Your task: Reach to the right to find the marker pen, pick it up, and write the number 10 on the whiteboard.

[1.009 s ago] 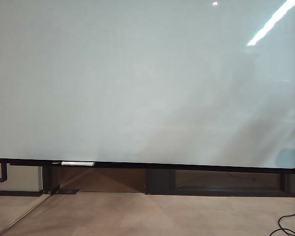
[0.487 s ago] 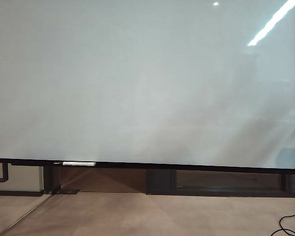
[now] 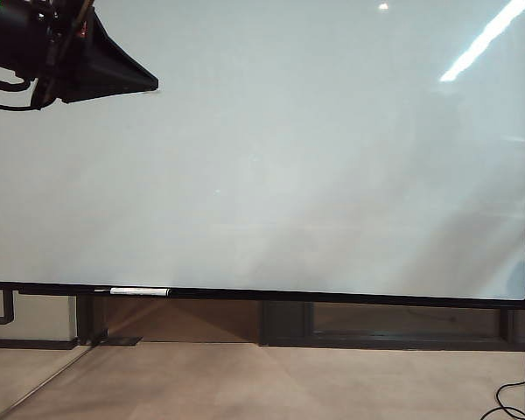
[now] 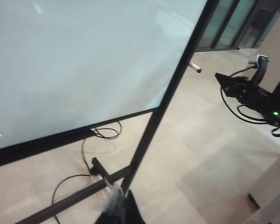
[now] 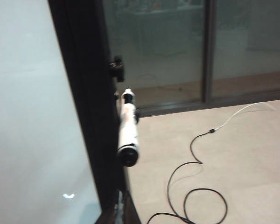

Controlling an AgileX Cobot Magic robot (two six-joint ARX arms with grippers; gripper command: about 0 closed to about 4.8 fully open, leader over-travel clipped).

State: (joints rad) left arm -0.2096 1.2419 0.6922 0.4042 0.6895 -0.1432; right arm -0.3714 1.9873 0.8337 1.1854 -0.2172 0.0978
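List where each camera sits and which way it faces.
Exterior view: off the arms, squarely facing the whiteboard; left gripper shows upper left.
Left wrist view: on the left arm, looking past the whiteboard's right frame post to the floor; left gripper tip and the far right arm show.
Right wrist view: on the right arm, facing that post and the marker pen; right gripper tip shows.
Both wrist views share the post and marker pen.

The exterior camera faces the large glossy white black-framed whiteboard (image 3: 271, 157) head-on, from near. Both wrist cameras look obliquely along its black right-hand frame edge and the beige floor.
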